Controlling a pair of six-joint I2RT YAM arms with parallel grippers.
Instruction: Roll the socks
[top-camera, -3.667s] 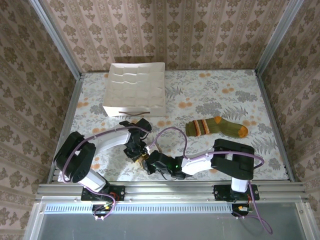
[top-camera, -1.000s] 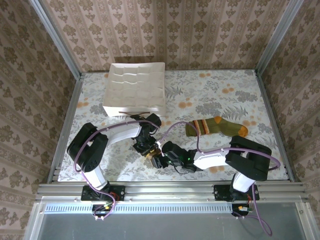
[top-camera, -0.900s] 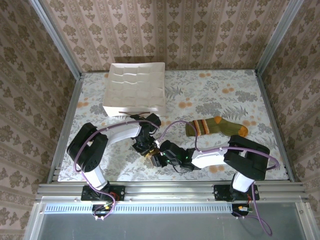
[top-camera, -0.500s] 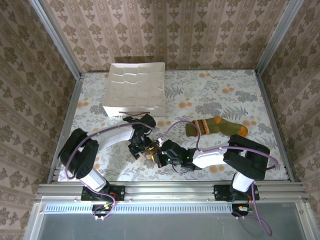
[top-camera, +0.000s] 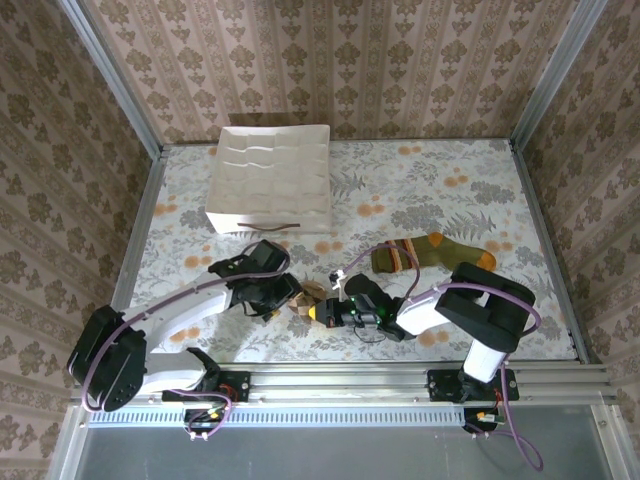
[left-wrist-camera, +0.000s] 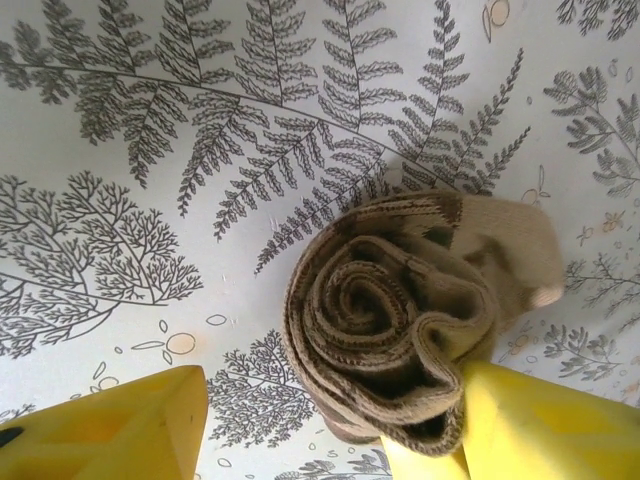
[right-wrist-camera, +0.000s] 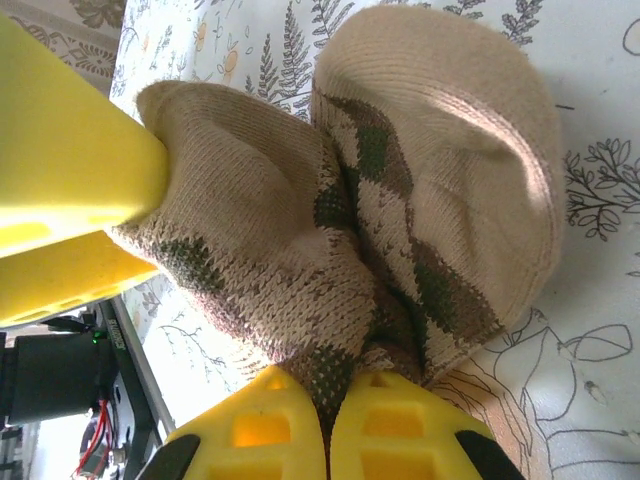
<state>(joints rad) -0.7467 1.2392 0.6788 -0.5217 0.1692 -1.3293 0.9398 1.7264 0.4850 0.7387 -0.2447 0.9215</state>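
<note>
Here's the tan-and-brown argyle fabric sock (left-wrist-camera: 385, 320), wound into a tight spiral. It sits on the fern-printed counter (left-wrist-camera: 150, 150) near the front edge, right between my two arms. From the left wrist I'm looking straight down the end of the coil, layer on layer. A loose tan flap sticks out on its right in that view.

My right tool (right-wrist-camera: 335, 412) is clenched on it. The two yellow fingers are pressed together at the bottom of the right wrist view, with a fold of the knit pinched between them. My left tool (left-wrist-camera: 330, 410) is released, fingers spread wide either side of the roll. One finger (left-wrist-camera: 530, 430) rests against the coil's side; the other stands apart from it over bare counter.

The olive green fabric sock (top-camera: 440, 252), with the orange toe and heel and the striped cuff, lies flat and unrolled. It is well apart to the right, and nothing is touching it. The white gridded tray (top-camera: 265, 218) sits farther back on the left.

So I judge I'm at the end of the first roll: the winding looks done, and what's left is locking it. As I read it, the next move calls for the right tool to release its pinch just as the left tool closes. Meanwhile the left tool comes in on that loose flap and tucks it over the coil. Let go too early and I'd expect it to unwind. Then the olive sock wants the same.
</note>
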